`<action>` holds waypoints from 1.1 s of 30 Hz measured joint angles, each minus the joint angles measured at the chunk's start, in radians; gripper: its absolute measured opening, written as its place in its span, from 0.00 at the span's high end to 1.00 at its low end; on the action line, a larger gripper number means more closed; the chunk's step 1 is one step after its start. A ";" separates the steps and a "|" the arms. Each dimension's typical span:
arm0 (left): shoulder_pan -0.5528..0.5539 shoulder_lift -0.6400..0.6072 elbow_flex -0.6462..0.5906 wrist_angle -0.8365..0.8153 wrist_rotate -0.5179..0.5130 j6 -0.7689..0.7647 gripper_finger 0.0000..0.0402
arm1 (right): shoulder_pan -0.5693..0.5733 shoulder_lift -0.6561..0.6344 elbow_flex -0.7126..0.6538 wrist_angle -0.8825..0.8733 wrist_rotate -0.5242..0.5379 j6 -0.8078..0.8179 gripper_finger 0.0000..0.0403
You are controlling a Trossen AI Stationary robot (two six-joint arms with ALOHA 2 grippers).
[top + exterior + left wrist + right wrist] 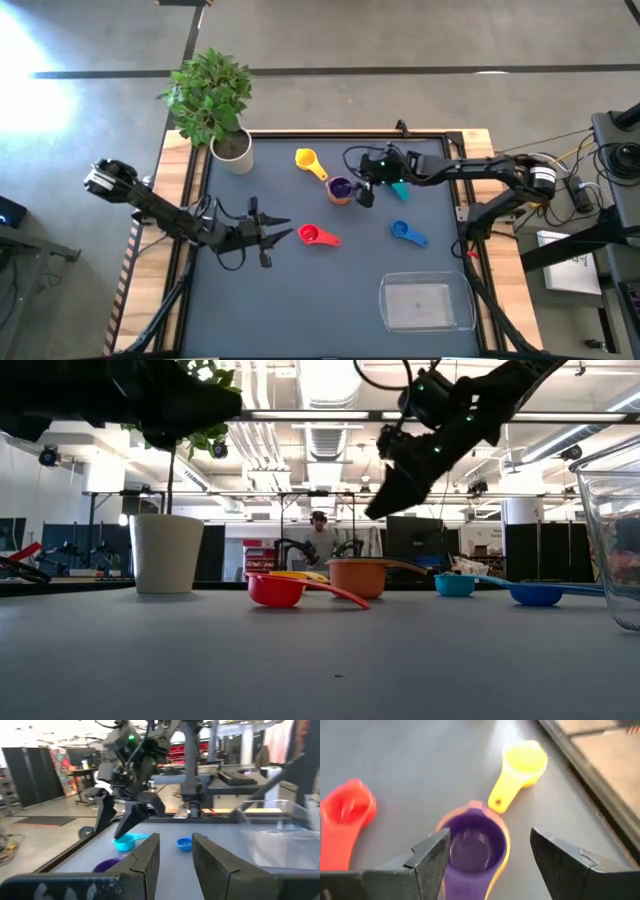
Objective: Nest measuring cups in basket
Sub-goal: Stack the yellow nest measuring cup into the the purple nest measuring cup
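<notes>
Nearest the low camera, the clear plastic rectangular basket [615,540] is seen at the picture's right edge; in the high view the basket [392,318] sits empty on the dark counter [300,300] at its near right corner.

The small red plastic measuring cup [310,235] lies near the counter's middle, with its handle pointing toward the basket side. The purple plastic measuring cup [470,847] is nested inside the orange plastic measuring cup [504,857], whose rim shows around it. The yellow plastic measuring cup [306,160] lies just beyond this pair, toward the counter's far edge. The teal plastic measuring cup [456,585] lies beside the pair, partly hidden under the right arm in the high view. The blue plastic measuring cup [401,231] lies apart, between the pair and the basket.

The right tool [362,186] is held just above the nested purple and orange cups. Its jaws stand apart, one on each side of the cups, and nothing is gripped.

The left tool [272,235] is held well above the counter's left half, pointed at the red cup. Its jaws are narrowly parted and empty.

A white round plant pot [234,153] with a green leafy plant [208,92] stands at the far left corner.
</notes>
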 joint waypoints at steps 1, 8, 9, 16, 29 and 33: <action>0.011 -0.001 0.000 0.001 0.000 0.001 0.76 | 0.000 0.012 0.010 0.015 0.000 0.003 0.33; 0.090 -0.038 0.000 0.001 0.002 0.039 0.76 | 0.000 0.172 0.158 0.027 0.005 0.017 0.24; 0.099 -0.046 0.000 -0.001 0.003 0.037 0.76 | 0.000 0.199 0.183 0.018 0.005 0.018 0.22; 0.144 -0.076 0.000 -0.051 0.072 0.012 0.79 | -0.007 0.393 0.384 -0.110 0.005 0.022 0.13; 0.222 -0.163 0.000 -0.070 0.074 0.079 0.88 | -0.063 0.671 0.689 -0.265 0.085 0.091 0.09; 0.223 -0.200 0.000 -0.148 0.088 0.066 0.90 | -0.084 0.713 0.730 -0.306 0.081 0.094 0.09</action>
